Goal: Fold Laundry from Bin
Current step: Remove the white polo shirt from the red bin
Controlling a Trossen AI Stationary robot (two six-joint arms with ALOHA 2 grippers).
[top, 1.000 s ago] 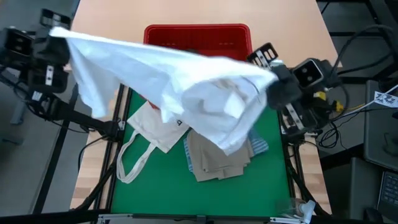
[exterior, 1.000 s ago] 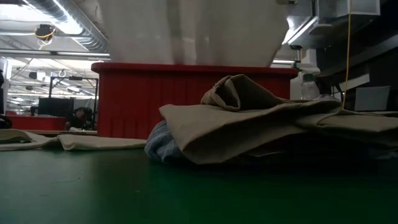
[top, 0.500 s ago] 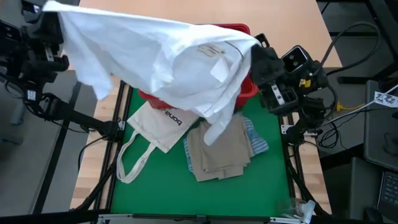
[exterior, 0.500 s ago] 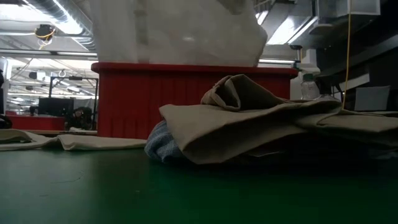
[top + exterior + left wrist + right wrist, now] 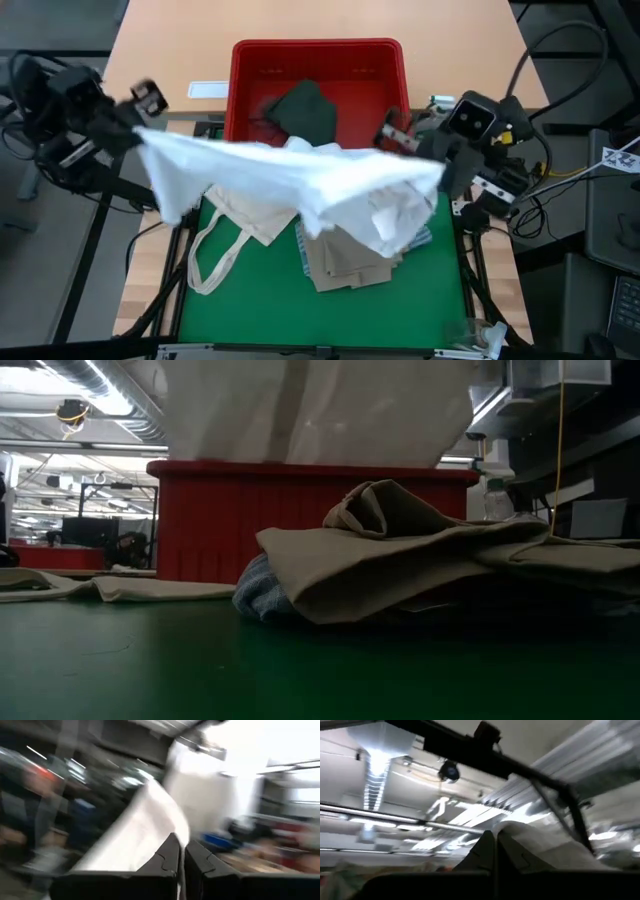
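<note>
Green mat [image 5: 330, 320]: one tote [image 5: 250, 215]; beyond the mat, one bin [image 5: 250, 60].

an industrial lab or workshop is indicated: exposed ducting [image 5: 110, 395] and strip lights [image 5: 380, 760] are seen overhead, monitors [image 5: 85, 530] at nine o'clock, cables [image 5: 570, 60] beside a green-matted table [image 5: 330, 320].
</note>
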